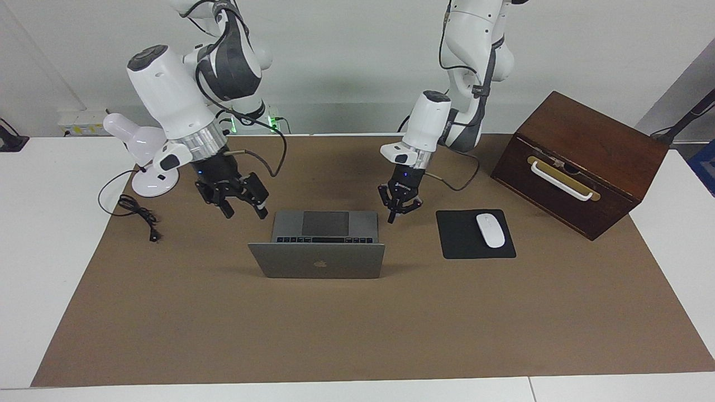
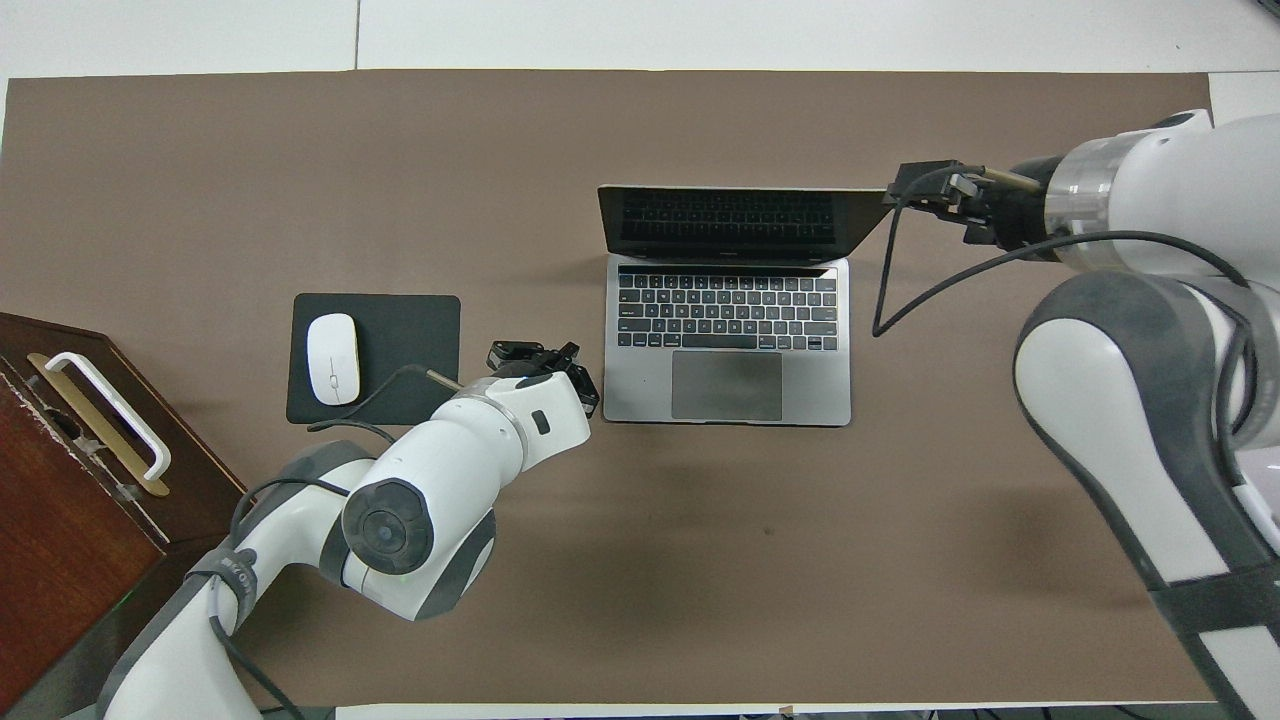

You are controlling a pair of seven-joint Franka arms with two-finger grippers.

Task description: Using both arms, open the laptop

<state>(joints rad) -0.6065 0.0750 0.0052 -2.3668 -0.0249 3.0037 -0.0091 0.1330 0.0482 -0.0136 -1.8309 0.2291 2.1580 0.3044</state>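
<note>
The silver-grey laptop stands open on the brown mat, its lid upright with the apple logo showing and its keyboard and trackpad toward the robots. My right gripper hangs open and empty over the mat beside the laptop, toward the right arm's end; the overhead view shows this right gripper level with the lid's corner. My left gripper is shut on nothing, low over the mat between the laptop's base corner and the mouse pad. In the overhead view the wrist partly covers the left gripper.
A black mouse pad with a white mouse lies toward the left arm's end, and a dark wooden box with a white handle stands further that way. A white desk lamp and its black cable sit at the right arm's end.
</note>
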